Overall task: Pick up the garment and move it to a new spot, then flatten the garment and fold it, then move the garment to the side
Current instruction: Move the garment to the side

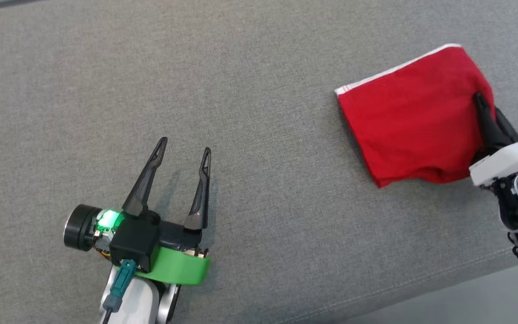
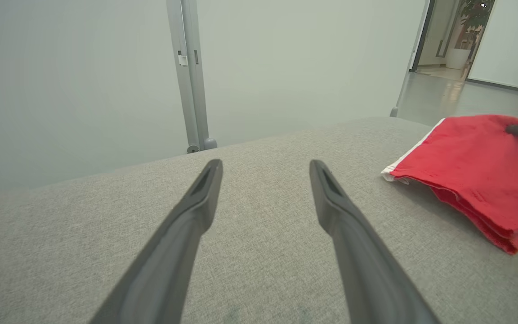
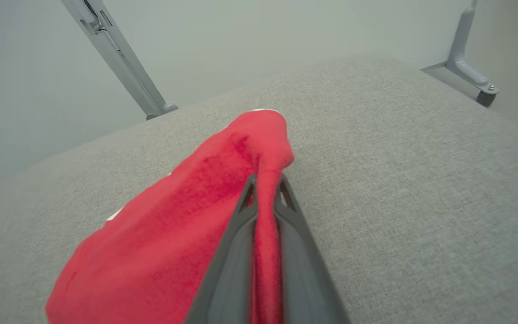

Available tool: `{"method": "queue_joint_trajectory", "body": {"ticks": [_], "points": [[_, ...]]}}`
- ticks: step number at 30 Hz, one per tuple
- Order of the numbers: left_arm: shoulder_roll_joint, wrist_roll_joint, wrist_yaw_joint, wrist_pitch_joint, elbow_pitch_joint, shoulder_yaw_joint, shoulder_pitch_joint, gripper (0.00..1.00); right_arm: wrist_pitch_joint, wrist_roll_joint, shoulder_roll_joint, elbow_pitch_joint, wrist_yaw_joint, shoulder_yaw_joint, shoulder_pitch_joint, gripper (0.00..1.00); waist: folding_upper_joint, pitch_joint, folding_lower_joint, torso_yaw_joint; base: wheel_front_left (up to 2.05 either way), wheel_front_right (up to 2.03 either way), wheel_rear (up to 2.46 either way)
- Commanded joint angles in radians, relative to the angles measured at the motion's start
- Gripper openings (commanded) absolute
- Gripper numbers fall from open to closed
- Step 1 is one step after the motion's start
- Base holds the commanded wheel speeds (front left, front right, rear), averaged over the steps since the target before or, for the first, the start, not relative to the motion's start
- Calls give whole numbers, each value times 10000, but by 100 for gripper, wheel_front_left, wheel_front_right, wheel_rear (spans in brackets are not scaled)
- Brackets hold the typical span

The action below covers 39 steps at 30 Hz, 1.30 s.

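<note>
The garment (image 1: 412, 119) is red with a white trim, folded into a compact rectangle at the right of the grey surface. My right gripper (image 1: 481, 101) is shut on its right edge; in the right wrist view the red cloth (image 3: 173, 234) is pinched between the two dark fingers (image 3: 232, 252) of the right gripper (image 3: 265, 184). My left gripper (image 1: 186, 146) hovers open and empty at the lower left, well apart from the garment. In the left wrist view the left gripper (image 2: 265, 167) has spread fingers, and the garment (image 2: 475, 171) lies to the right.
The grey fabric surface (image 1: 241, 90) has a seamed front edge (image 1: 421, 281) at the lower right. Metal frame posts (image 2: 189, 76) stand behind the far edge before a pale wall. A doorway with a potted plant (image 2: 466, 31) lies beyond.
</note>
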Motion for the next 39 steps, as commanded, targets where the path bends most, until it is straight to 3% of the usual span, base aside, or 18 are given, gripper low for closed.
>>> {"method": "queue_joint_trajectory", "body": {"ticks": [1,11,16,28,39], "points": [[108,181,-95,0,-140,-88,-304,100,-47,-342,-104,-89,0,-249,-312,0,-1,728,0,179,0,0,0],[342,467,-369,2,-1170,-551,-1444,100,-47,-1651,-722,-75,0,-1264,-1750,0,-1,2510,0,367,0,0,0],[566,661,-437,2,-1908,-736,-2015,100,-47,-2222,-1411,124,-1,-2151,-2164,0,-1,3269,0,382,0,0,0],[855,748,-466,2,-2345,-961,-2299,100,-48,-3017,-2557,399,-4,-3885,-2091,0,-1,3850,0,492,0,0,0],[974,1118,-260,98,-2831,-1125,-2550,100,-48,-3537,-3280,706,-4,-4382,-2317,0,-1,4122,0,749,0,0,0]]}}
